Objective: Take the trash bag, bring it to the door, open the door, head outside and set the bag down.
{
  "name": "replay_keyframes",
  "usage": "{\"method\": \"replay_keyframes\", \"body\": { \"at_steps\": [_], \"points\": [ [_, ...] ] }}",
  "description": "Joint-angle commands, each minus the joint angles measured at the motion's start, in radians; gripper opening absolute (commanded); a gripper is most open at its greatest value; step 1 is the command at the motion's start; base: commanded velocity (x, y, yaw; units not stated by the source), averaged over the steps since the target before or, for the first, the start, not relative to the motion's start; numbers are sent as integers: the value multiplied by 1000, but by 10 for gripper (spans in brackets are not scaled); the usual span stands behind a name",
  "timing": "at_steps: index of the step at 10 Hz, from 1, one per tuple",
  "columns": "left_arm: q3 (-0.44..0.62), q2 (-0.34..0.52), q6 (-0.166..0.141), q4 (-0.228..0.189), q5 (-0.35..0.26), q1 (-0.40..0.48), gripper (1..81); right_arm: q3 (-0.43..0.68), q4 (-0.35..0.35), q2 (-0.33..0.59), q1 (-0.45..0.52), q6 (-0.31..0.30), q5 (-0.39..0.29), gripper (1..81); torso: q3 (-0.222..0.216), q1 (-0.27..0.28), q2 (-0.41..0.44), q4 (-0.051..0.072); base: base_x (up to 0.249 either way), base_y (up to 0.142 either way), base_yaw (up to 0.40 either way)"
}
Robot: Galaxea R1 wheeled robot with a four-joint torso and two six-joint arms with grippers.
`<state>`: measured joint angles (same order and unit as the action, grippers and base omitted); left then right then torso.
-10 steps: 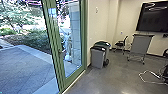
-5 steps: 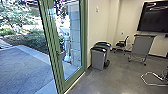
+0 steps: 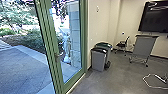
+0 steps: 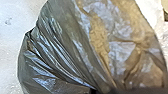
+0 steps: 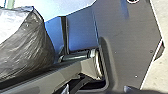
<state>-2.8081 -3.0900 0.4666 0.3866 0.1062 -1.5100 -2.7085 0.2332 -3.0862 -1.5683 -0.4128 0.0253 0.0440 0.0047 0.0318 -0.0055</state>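
Since the creases in the trash bag (image 4: 100,45) all bunch toward one spot close to the robot's left wrist, it's probably hanging from the left tool by its gathered neck, which would make sense: weight low, plastic less likely to rip. Can't actually tell if that tool is clamped on it, though, and same deal with the right tool, no telling if it's apart or together. The bag also shows by the right wrist, right beside the robot's own body, likely tucked in so it doesn't swing around or snag on the door.

Speaking of, the green-framed glass door (image 3: 58,72) has its handle (image 3: 58,55) facing the room with nothing on it, and the paved yard (image 3: 22,67) is just past it. Hard to say if it's latched. The two bins (image 3: 98,60) (image 3: 103,45) sit against the wall, presumably to keep the doorway free.
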Motion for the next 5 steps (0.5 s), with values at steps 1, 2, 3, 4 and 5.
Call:
{"method": "replay_keyframes", "body": {
  "at_steps": [1,2,3,4,5],
  "points": [
    [5,-7,1,-9,-51,47,10,9,18,-21,30,6,-54,811,0,0,0,0,161,0,0],
    [4,-7,1,-9,-51,49,10,7,20,-19,23,6,-54,811,0,0,0,0,161,0,0],
    [5,-9,1,-9,-28,44,10,4,26,-19,15,6,-42,811,0,0,0,0,160,0,0],
    [5,-9,1,-11,-5,38,10,3,34,-19,6,6,-19,811,0,0,0,0,160,0,0],
    [4,-9,1,-11,-3,35,10,3,38,-21,4,6,-4,811,0,0,0,0,161,0,0]
  ]
}}
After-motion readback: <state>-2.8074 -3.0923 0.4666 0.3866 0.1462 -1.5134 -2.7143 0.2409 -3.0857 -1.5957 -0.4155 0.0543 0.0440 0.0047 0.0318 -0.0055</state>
